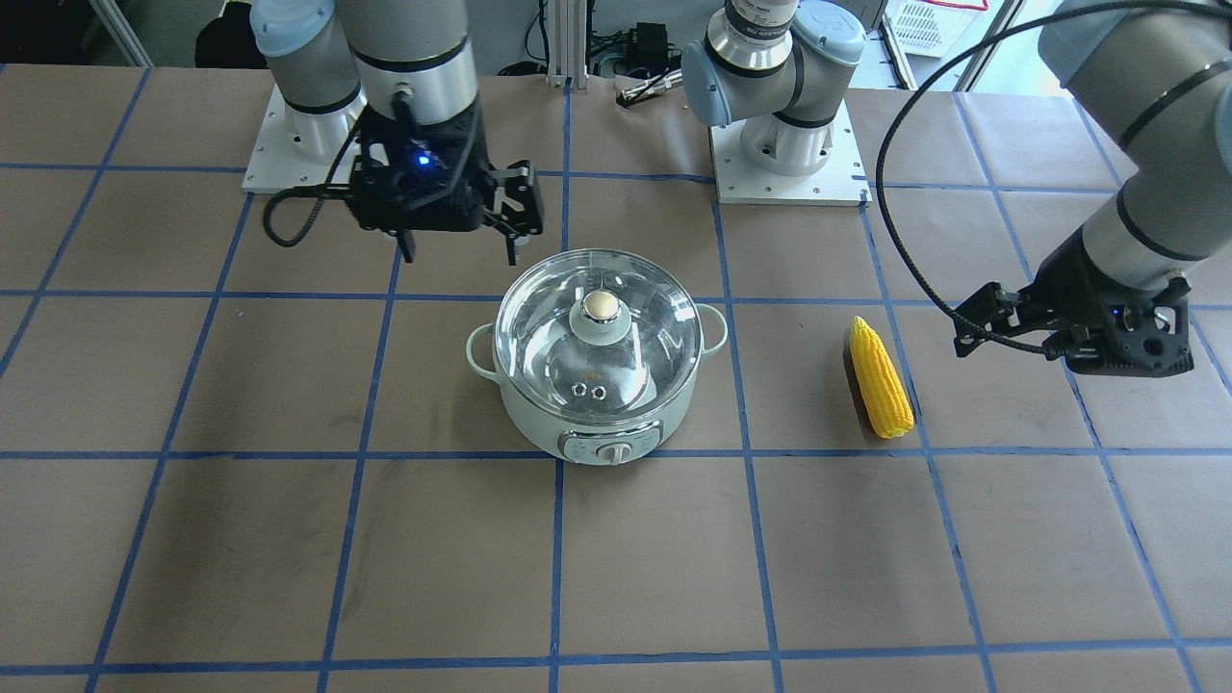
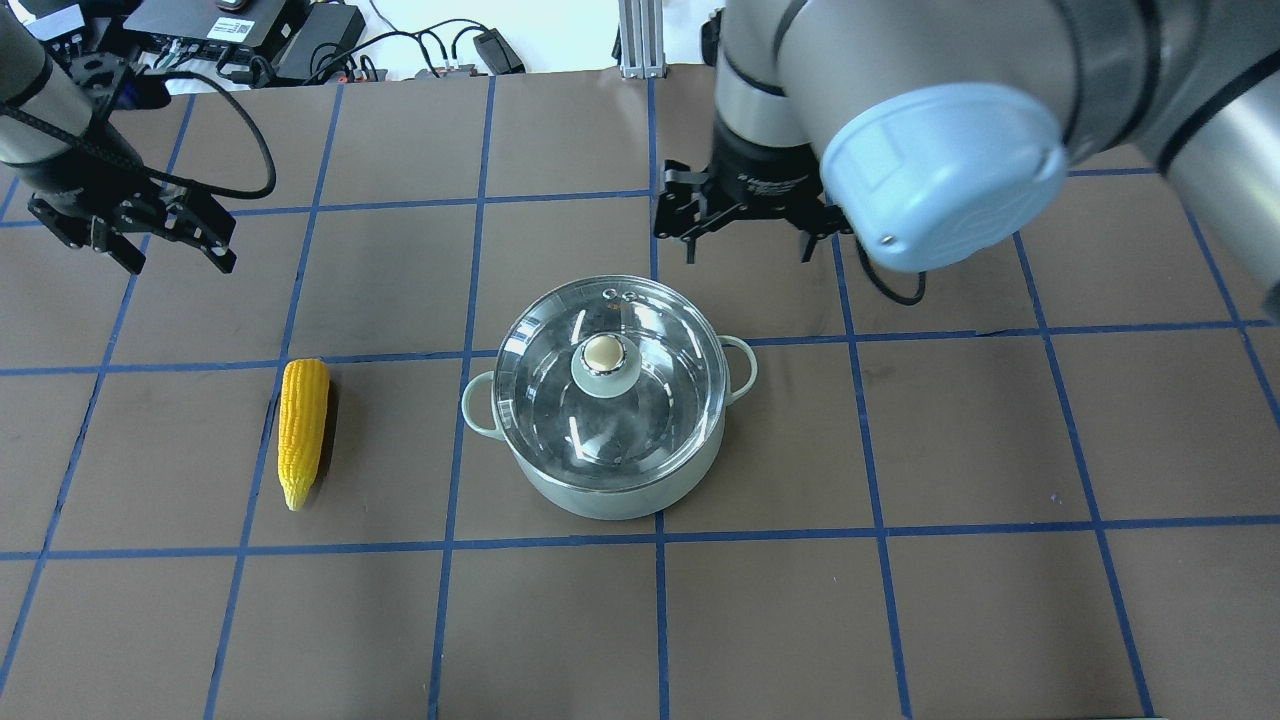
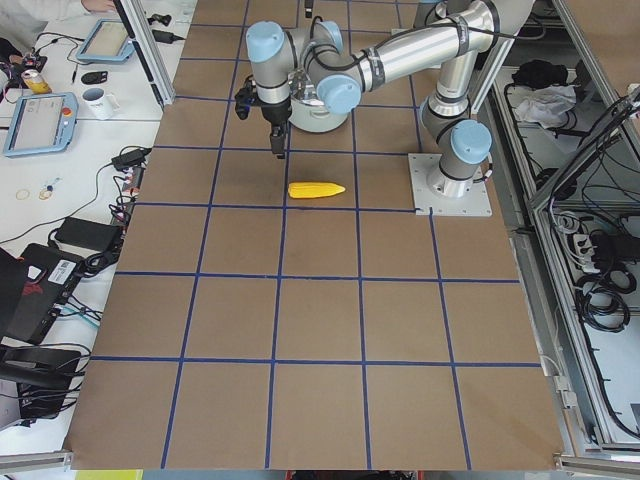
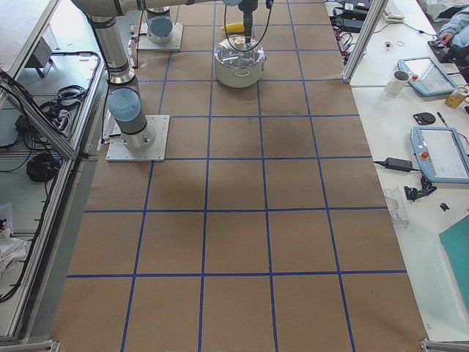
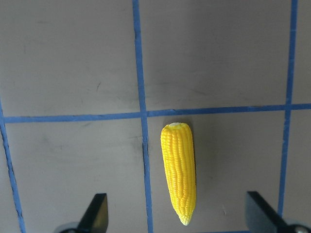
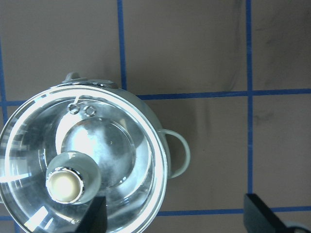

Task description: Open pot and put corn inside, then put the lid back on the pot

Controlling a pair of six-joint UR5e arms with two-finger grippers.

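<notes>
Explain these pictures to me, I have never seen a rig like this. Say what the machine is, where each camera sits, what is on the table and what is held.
This is a robot with two arms at a table covered in brown paper with blue tape lines. One picture looks down from behind the robot, one faces it from across the table, so sides are mirrored there, two look along the table from its ends, and two come from cameras on the wrists. On the table stands a pale green pot with its glass lid on, and apart from it lies a yellow cob of corn. The left arm hangs near the corn, the right arm near the pot. Both pairs of jaws stand open and hold nothing.
</notes>
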